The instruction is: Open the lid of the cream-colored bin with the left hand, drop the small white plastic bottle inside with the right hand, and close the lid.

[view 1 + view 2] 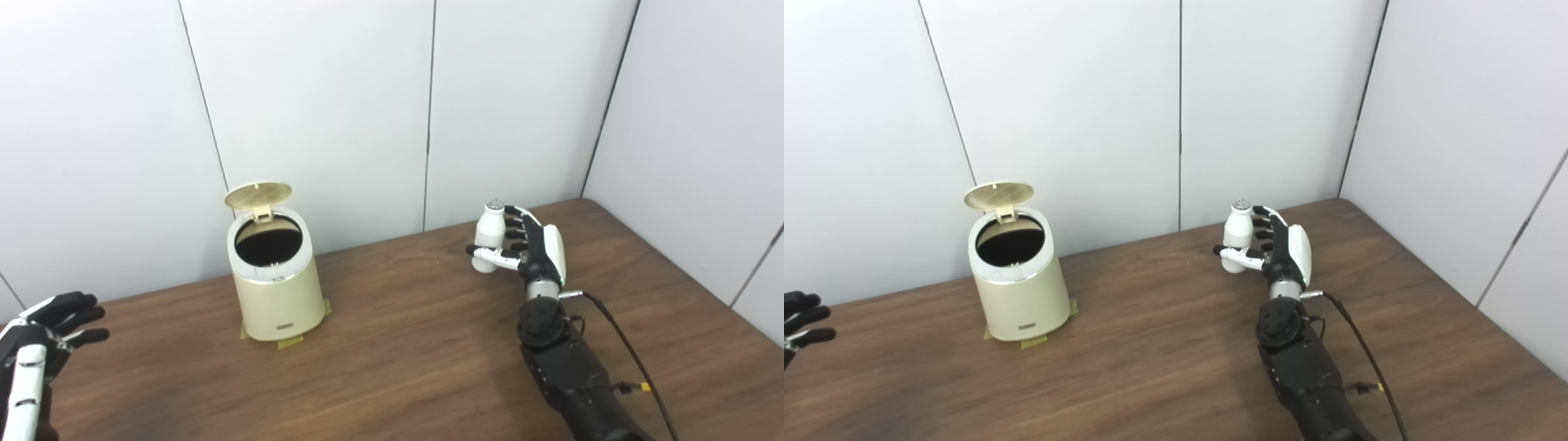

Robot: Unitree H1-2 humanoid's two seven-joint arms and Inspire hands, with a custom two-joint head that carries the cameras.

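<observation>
Nearest, at the lower left edge, the left hand (40, 334) is partly cut off by the frame; its fingers are spread apart and it holds nothing. Further on the wooden bench (398, 343), the cream-colored bin (275, 294) stands on yellow tape (288, 342), and its lid (258, 195) is raised upright at the back; the inside is dark and cannot be made out. To the right, well apart, the right hand (530, 248) is partly open around the small white bottle (489, 236); whether the bottle's base touches the bench is hard to tell.
</observation>
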